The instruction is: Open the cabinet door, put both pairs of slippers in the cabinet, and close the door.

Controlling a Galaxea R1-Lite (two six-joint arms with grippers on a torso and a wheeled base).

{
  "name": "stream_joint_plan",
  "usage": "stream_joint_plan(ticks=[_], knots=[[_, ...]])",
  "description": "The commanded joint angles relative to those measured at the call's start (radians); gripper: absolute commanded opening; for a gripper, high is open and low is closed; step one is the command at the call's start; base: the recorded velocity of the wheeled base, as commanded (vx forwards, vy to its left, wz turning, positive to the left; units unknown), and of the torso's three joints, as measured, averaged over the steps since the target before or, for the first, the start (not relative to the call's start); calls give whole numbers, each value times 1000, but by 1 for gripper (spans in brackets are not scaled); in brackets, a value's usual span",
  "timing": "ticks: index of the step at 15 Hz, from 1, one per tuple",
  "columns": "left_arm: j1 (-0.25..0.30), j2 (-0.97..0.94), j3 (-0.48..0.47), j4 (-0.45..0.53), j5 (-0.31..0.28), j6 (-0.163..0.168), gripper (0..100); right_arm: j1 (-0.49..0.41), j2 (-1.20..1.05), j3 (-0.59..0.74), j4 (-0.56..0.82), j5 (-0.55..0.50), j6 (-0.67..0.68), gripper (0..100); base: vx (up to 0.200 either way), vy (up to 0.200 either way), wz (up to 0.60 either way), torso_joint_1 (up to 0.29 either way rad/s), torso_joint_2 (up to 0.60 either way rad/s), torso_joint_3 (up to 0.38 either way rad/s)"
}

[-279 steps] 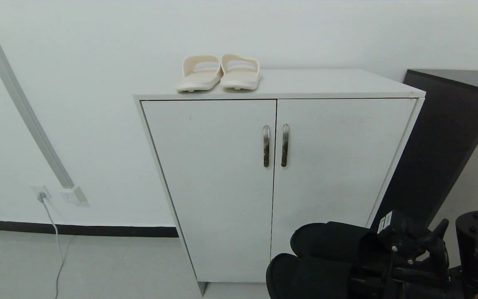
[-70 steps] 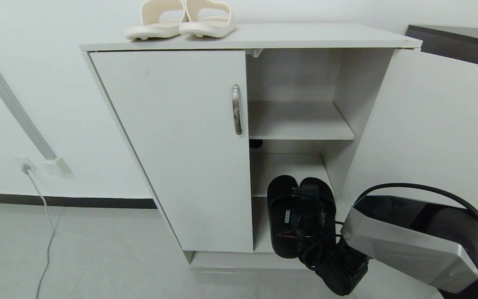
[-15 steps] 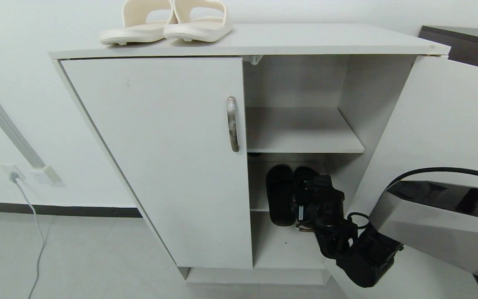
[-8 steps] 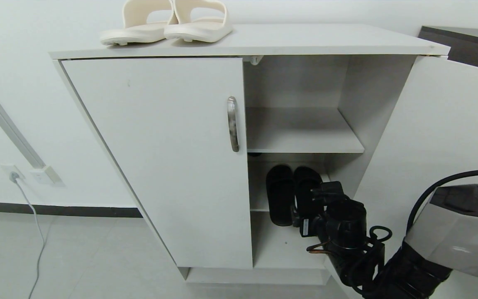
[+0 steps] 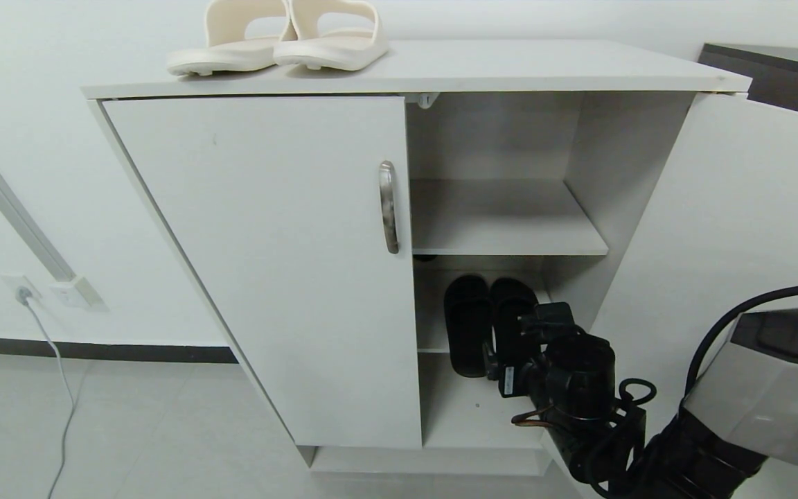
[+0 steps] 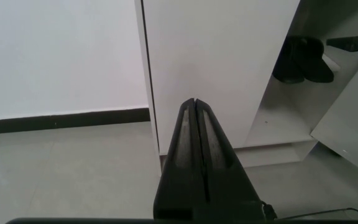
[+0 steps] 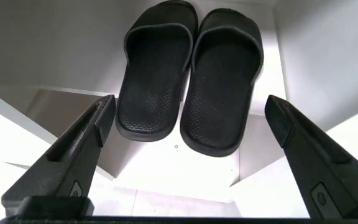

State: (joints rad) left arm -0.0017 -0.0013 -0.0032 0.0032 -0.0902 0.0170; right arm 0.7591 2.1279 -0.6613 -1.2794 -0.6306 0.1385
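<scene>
The white cabinet [image 5: 510,66] has its right door [image 5: 738,222] swung open and its left door [image 5: 267,263] closed. A cream pair of slippers [image 5: 281,38] sits on the cabinet top at the left. A black pair of slippers [image 5: 489,322] lies side by side on the middle shelf, toes inward, and the right wrist view has this black pair [image 7: 188,62] just beyond my fingers. My right gripper [image 5: 520,339] hangs open just in front of them, its fingers [image 7: 92,134] spread wide and holding nothing. My left gripper [image 6: 194,109] is shut and empty, low before the closed left door.
The upper shelf [image 5: 503,222] and the bottom shelf [image 5: 468,409] hold nothing. A dark piece of furniture [image 5: 773,76] stands right of the cabinet. A wall socket with a cable [image 5: 21,294] is at the left, above open grey floor.
The right door got opened and the black pair went onto the middle shelf. In the last second my right gripper let go and drew back a little from the black slippers.
</scene>
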Motion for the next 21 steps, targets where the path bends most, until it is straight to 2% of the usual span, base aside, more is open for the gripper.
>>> stream_joint_plan(ticks=[1,8,21], knots=[[0,1,0,0,0,0,0,2,0,8,-2,0,0,100,-200,0,0,2,2,7],[0,1,0,0,0,-2,0,9,0,22,-23,0,-4,100,-200,0,0,2,3,0],[0,1,0,0,0,0,0,11,14,34,-38,-1,-4,100,0,0,0,0,0,0]])
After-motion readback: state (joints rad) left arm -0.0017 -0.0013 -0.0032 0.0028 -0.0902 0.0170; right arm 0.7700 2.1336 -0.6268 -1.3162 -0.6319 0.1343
